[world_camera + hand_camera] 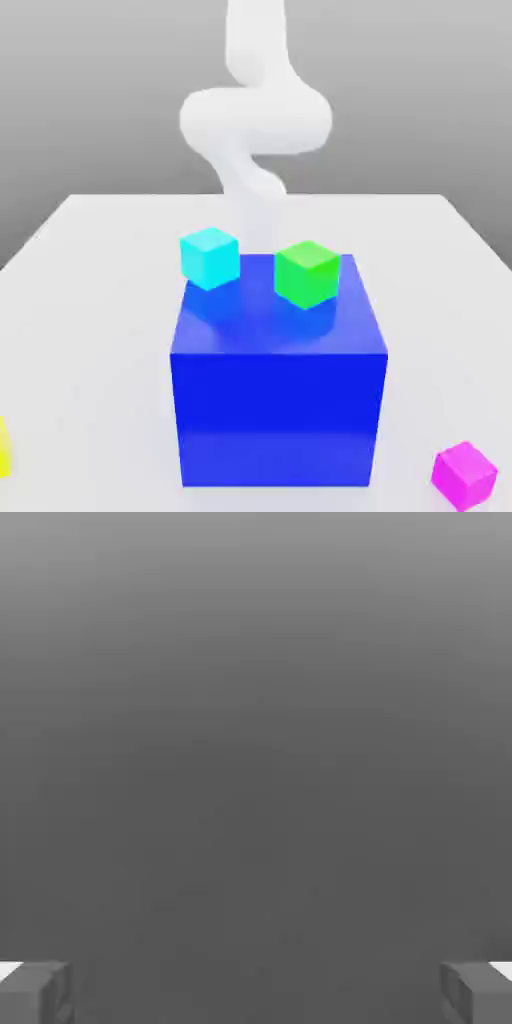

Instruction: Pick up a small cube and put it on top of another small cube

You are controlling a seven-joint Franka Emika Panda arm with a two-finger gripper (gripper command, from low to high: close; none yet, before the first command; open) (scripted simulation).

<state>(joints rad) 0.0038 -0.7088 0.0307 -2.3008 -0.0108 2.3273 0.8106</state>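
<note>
Big blue block (pixel 278 400): glossy, smooth, reflective top. Small magenta cube (pixel 465 475), green cube (pixel 307 272), cyan cube (pixel 210 256): smooth, plastic-like. Desk (pixel 90 330): matt white.

Big blue block (pixel 278 400) mid-table; magenta cube (pixel 464 474) unobstructed beside it.

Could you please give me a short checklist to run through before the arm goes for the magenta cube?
1. Pincer open, nothing between its fingers: ok.
2. Magenta cube lies free on the table, at the exterior view's lower right: ok.
3. Green cube and cyan cube rest on the blue block: ok.
4. Magenta cube stands apart from the blue block: ok.
5. Pincer positioned above the magenta cube: not yet.
</note>
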